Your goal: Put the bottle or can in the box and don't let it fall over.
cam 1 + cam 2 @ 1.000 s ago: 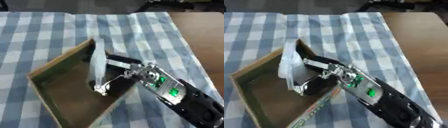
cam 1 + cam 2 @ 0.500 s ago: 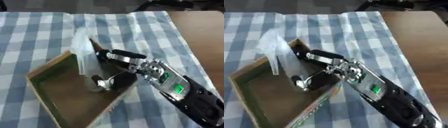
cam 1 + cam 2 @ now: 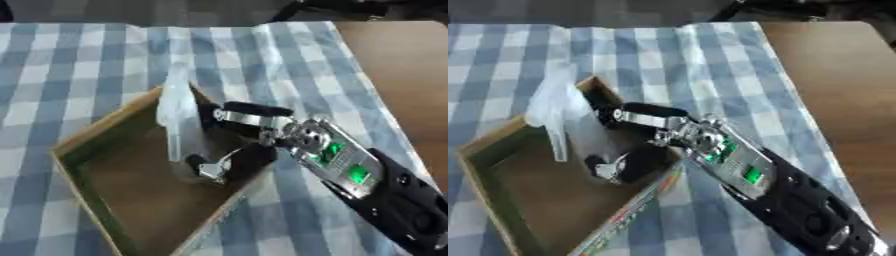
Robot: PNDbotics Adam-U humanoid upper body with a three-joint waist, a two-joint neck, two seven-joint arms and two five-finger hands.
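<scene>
A clear plastic bottle (image 3: 178,114) leans inside the open cardboard box (image 3: 96,135), close to its far corner. Its image is smeared. My right hand (image 3: 282,136) reaches in over the box's right wall from the lower right. Its thumb (image 3: 252,111) and fingers (image 3: 213,169) stand open at the bottle's right side. The bottle's base sits low in the box, and whether it rests on the floor cannot be told. My left hand shows in neither view.
The box lies askew on a blue and white checked cloth (image 3: 79,55). Bare brown tabletop (image 3: 398,75) runs along the right. Dark shapes lie past the far edge.
The bottle's top has tipped to the left, and the bottle now leans more. The box has stayed in place.
</scene>
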